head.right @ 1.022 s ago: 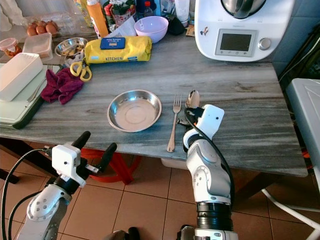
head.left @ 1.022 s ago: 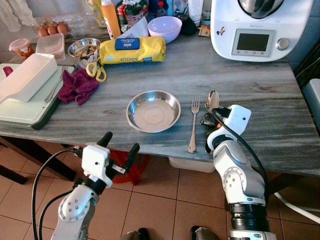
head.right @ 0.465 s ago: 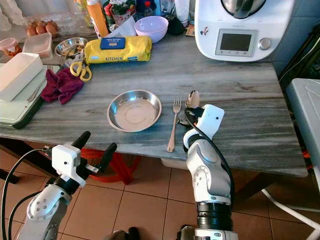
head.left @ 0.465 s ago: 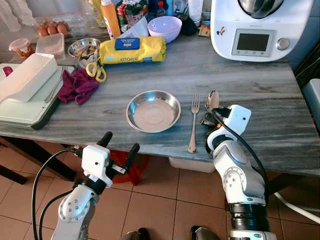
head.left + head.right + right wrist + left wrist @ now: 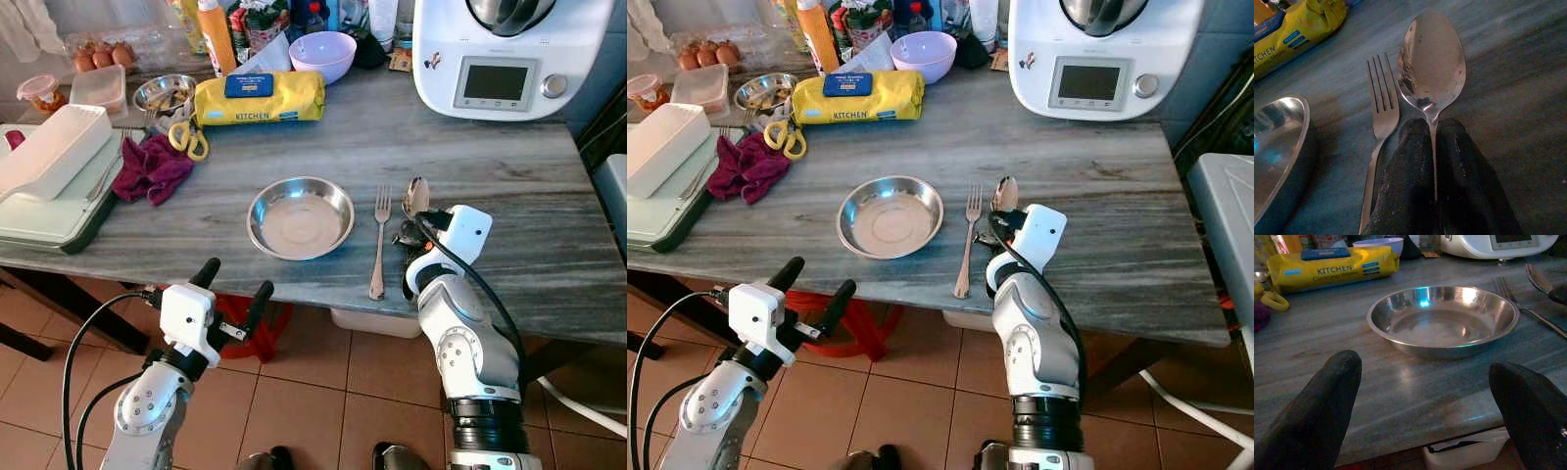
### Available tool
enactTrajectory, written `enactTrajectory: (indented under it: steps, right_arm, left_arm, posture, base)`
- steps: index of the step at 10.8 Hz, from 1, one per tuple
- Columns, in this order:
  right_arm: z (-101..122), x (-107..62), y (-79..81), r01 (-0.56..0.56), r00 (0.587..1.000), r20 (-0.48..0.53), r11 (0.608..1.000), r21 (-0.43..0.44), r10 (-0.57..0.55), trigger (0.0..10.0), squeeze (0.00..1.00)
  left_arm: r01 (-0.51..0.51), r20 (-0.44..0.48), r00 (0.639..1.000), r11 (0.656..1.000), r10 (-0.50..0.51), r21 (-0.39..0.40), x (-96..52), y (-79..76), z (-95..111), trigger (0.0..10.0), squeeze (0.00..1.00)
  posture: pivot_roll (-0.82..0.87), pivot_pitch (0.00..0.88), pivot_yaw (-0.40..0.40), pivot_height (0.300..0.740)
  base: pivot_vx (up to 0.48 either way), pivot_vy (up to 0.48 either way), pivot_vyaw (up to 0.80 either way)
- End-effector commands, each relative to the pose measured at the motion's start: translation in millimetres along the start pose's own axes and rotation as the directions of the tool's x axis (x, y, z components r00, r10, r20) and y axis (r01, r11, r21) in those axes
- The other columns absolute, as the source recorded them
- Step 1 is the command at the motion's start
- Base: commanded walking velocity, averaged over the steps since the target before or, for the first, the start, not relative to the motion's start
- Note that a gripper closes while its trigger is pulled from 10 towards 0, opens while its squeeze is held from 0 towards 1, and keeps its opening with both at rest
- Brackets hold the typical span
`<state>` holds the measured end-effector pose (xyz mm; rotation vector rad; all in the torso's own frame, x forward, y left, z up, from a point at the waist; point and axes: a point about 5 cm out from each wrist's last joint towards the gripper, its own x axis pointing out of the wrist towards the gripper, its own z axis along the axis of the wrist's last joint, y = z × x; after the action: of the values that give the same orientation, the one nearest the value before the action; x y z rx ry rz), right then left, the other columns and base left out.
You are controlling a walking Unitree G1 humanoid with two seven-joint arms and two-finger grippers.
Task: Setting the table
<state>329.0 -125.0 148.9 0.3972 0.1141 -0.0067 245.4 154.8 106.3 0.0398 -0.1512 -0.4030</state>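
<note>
A shallow steel bowl point(image 5: 300, 216) sits on the grey table point(image 5: 509, 186) near its front edge. Right of it lies a fork point(image 5: 379, 241), tines pointing away from me. Just right of the fork a spoon point(image 5: 415, 196) rests low over the table, bowl end forward. My right gripper point(image 5: 1432, 139) is shut on the spoon's handle, its fingers point(image 5: 1410, 166) pinching the stem right behind the spoon bowl. My left gripper point(image 5: 233, 287) hangs open just in front of the table's front edge, facing the steel bowl point(image 5: 1442, 320).
A white kitchen machine point(image 5: 514, 54) stands at the back right. A yellow wipes pack point(image 5: 259, 97), yellow scissors point(image 5: 189, 137), a purple cloth point(image 5: 152, 166), a lilac bowl point(image 5: 322, 55), bottles and food tubs crowd the back left. A white tray on a scale point(image 5: 49, 157) sits at the left.
</note>
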Motion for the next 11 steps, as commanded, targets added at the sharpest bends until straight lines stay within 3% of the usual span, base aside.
enactTrajectory:
  steps: [1, 11]
  right_arm:
    - [-5.2, -0.6, 2.7, -0.004, 1.000, -0.028, 1.000, 0.010, 0.004, 10.0, 0.00]
    - [-8.1, -2.9, 1.7, -0.002, 0.999, -0.036, 1.000, 0.010, 0.002, 10.0, 0.00]
  left_arm:
    - [0.002, -0.019, 1.000, 1.000, -0.002, -0.003, -3.8, 1.1, -4.8, 10.0, 0.00]
    - [0.003, -0.019, 1.000, 1.000, -0.003, -0.004, -3.5, 0.6, -5.2, 10.0, 0.00]
  posture:
    - [-0.05, 0.195, 0.086, 0.740]
    - [-0.05, 0.196, 0.086, 0.740]
  base:
    - [0.000, 0.000, 0.00]
    - [0.000, 0.000, 0.00]
